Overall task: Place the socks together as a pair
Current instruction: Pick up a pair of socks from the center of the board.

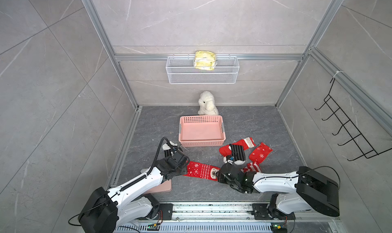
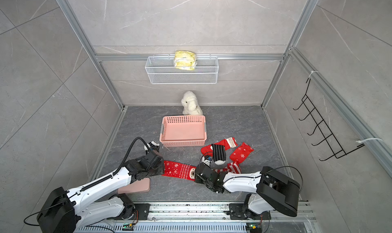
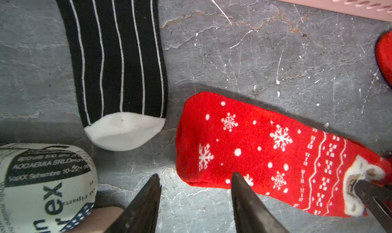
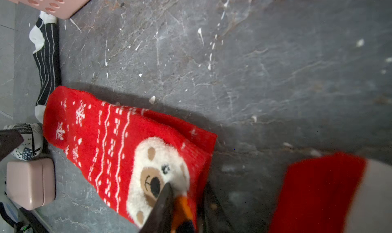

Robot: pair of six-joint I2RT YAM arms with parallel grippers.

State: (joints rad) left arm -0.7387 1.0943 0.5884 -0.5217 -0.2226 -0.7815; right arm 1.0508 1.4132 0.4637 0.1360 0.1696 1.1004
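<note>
**Soft bear-face sock taken at the cuff, toe end not yet held**

At the far left of the bench, a black striped sock is seen lying flat, its white toe just beside the left gripper. That gripper's fingers are spread apart: one is over bare bench, the other over the toe edge of the bear-face sock, and no fabric is held between them.

The bear-face sock is stretched out flat between the two arms. At its cuff end, the right gripper is drawn close, with red fabric bunched between its fingers beside the bear's muzzle.

Further right, a loose heap is formed by a second black sock, a red snowflake sock and a red-and-white striped sock.

The sock is judged to be light, limp and slightly fuzzy. It will sag and fold wherever it is unsupported, and it is likely to drag on the stone rather than slide. A pinch through both layers at the cuff or the toe is advised, since a single layer could slip free. The snowflake sock is taken to be its probable mate.
</note>
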